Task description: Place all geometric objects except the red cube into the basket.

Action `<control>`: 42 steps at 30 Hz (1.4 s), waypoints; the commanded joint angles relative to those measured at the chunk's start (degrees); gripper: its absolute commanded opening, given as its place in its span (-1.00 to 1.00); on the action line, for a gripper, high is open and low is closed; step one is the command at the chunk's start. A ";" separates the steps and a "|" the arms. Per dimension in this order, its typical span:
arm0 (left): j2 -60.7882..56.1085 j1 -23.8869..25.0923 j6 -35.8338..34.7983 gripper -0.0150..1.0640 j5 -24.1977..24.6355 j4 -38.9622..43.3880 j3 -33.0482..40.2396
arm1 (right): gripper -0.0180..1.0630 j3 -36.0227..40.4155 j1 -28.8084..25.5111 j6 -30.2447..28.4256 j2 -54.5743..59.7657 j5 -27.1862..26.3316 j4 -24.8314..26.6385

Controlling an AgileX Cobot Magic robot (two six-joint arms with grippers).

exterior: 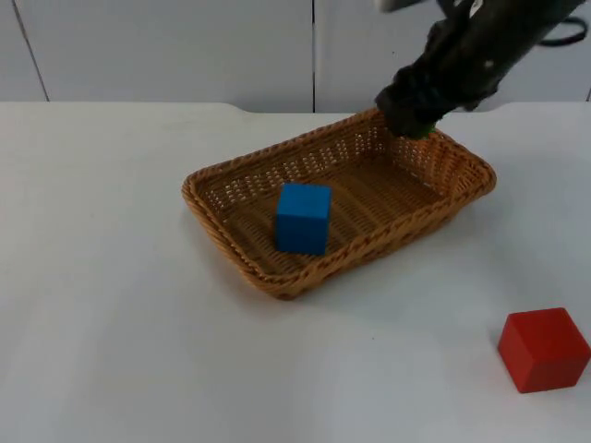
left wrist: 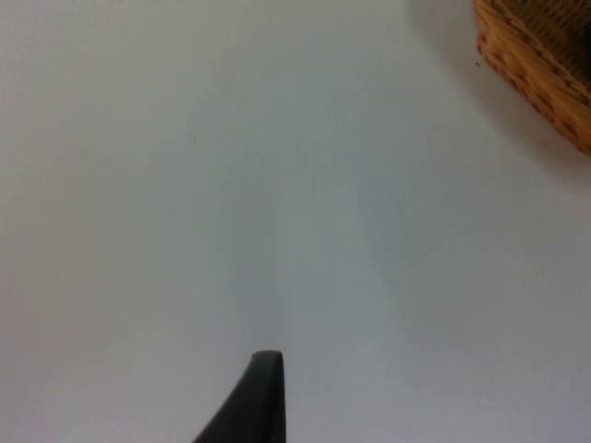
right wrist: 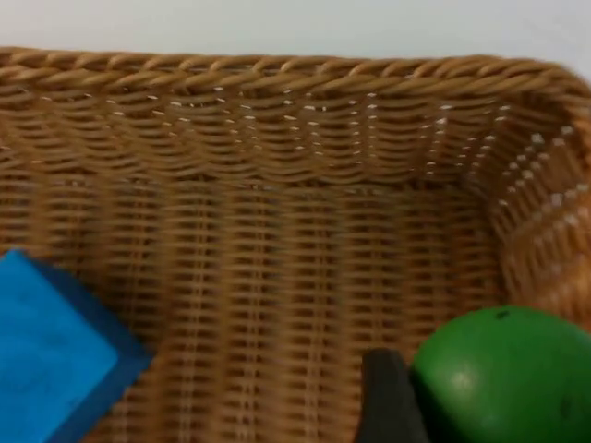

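basket (exterior: 231,185): woven wicker, rectangular w/ rounded corners, sits angled near the middle of the white table (exterior: 111,323). rim is a thick braided edge, walls slope outward, floor is a tight flat weave

blue cube (exterior: 303,218): inside the basket, towards its near-left end, on the floor close to the front wall. smooth matte faces, sharp edges. rest of the basket floor to the right of it is open

green ball (right wrist: 506,378): smooth, slightly glossy, round. clamped in the right gripper, up over the far-right corner of the basket, above the rim, not touching the weave as far as i can tell

right gripper (exterior: 413,118): comes in from the upper right, hanging over the basket's far corner, fingers closed around the green ball. one black fingertip (right wrist: 388,397) sits right against the ball in the wrist view

red cube (exterior: 543,349): on the table outside the basket, well apart from it, near the front-right edge. solid, matte, crisp corners

left gripper: waiting over bare table w/ a corner of the basket rim nearby, only one fingertip (left wrist: 254,401) visible but fingers are apart

open room: lots of bare table left and front of the basket
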 commanded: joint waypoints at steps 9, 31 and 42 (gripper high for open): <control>-0.35 -0.38 -0.01 0.97 -0.33 -0.28 0.14 | -0.53 -6.20 0.86 2.94 8.54 1.14 0.76; -0.35 -0.38 -0.01 0.97 -0.56 0.76 0.14 | 0.61 -6.20 0.98 3.40 -11.66 10.58 2.33; -0.45 -0.38 -0.01 0.97 -1.04 0.52 0.14 | 0.61 12.91 0.98 3.17 -34.91 4.56 2.33</control>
